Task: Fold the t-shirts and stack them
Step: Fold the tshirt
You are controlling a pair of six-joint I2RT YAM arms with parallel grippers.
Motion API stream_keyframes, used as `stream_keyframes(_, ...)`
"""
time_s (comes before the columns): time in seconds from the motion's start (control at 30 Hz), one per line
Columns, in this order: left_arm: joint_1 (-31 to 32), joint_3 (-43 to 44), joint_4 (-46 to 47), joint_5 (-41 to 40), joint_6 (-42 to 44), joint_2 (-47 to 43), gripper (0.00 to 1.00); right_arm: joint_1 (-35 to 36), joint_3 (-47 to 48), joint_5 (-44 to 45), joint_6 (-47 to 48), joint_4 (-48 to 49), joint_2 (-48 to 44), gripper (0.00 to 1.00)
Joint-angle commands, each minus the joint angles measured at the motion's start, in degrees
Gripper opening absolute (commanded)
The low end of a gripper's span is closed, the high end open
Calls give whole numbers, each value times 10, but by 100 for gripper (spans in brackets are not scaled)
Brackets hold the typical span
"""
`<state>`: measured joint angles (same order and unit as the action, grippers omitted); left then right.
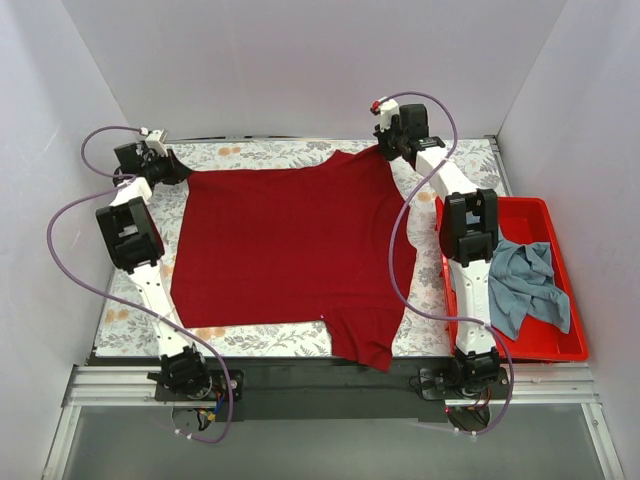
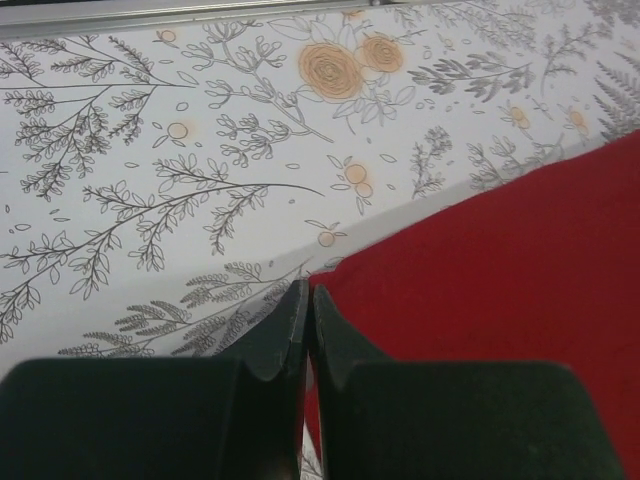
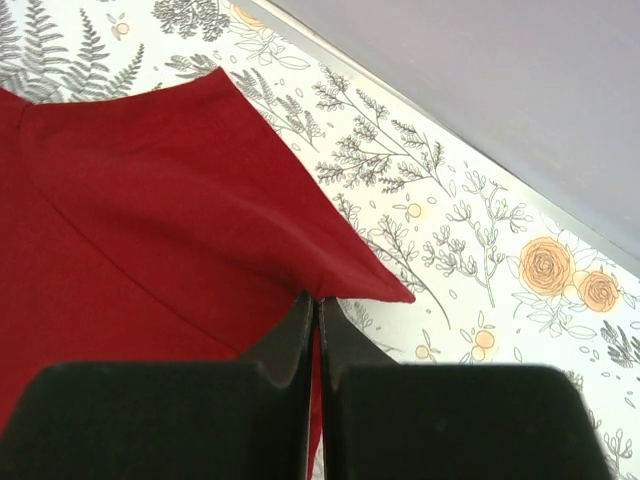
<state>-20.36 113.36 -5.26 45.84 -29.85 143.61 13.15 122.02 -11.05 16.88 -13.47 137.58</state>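
The large dark red t-shirt (image 1: 285, 250) lies spread flat across the floral table cover. My left gripper (image 1: 172, 168) is at its far left corner, shut on the cloth edge (image 2: 450, 280); the fingers (image 2: 285, 330) pinch red fabric between them. My right gripper (image 1: 392, 150) is at the far right corner, shut on the red shirt (image 3: 150, 200), with a pointed fold of cloth sticking out past the fingertips (image 3: 345, 340). The grey-blue t-shirt (image 1: 527, 285) lies crumpled in the red bin.
The bright red plastic bin (image 1: 565, 345) stands at the right of the table, beside the right arm. White walls close in the back and both sides. The floral cover (image 1: 270, 152) shows along the far edge and the near edge.
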Motion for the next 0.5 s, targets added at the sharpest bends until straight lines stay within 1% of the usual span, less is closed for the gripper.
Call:
stream_keyframes(0.0,-5,-32,44,53,5,-90,0,-3,-27,-16,8,24,-57,1)
stream_keyframes(0.17,-18,-97,106,87,-3,-131,0,-3,-70,-28,13,18,-89,1)
stream_keyframes(0.27,-30,-126,127,108,-3,-147,0,-3,-84,-38,18,10,-104,1)
stream_keyframes(0.47,-50,-168,126,146,15,-184,0,-3,-119,-49,20,-1,-136,1)
